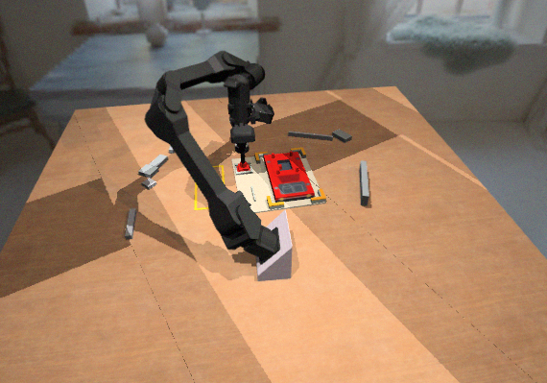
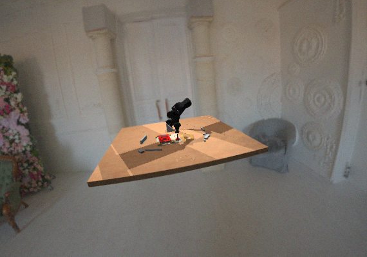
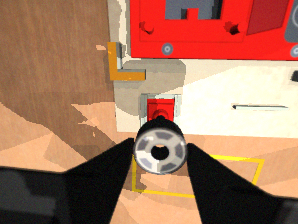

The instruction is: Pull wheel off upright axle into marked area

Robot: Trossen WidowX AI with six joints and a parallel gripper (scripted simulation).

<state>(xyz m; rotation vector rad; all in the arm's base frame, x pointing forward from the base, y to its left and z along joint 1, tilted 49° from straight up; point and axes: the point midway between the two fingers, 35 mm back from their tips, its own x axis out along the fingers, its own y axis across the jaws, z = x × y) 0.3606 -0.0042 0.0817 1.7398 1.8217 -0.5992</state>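
My gripper (image 1: 243,152) (image 3: 160,145) is shut on the wheel (image 3: 160,150), a small grey and black ring seen face-on in the wrist view. It holds the wheel above the white board (image 1: 254,193) (image 3: 225,125), just off the red axle base (image 1: 243,166) (image 3: 161,107). The upright axle's dark tip (image 3: 159,115) shows just beyond the wheel's rim, and the wheel's hole looks dark. The yellow marked area (image 1: 197,198) (image 3: 250,161) lies on the table beside the board, partly under the fingers in the wrist view and partly behind the arm in the top view.
A red car body (image 1: 287,176) (image 3: 200,30) (image 2: 164,138) lies on the board between orange corner brackets (image 3: 120,70). Grey bars lie around: one at the right (image 1: 364,182), two behind (image 1: 309,135) (image 1: 342,135), some at the left (image 1: 154,165) (image 1: 130,223). The arm's base stands on a grey wedge (image 1: 280,255).
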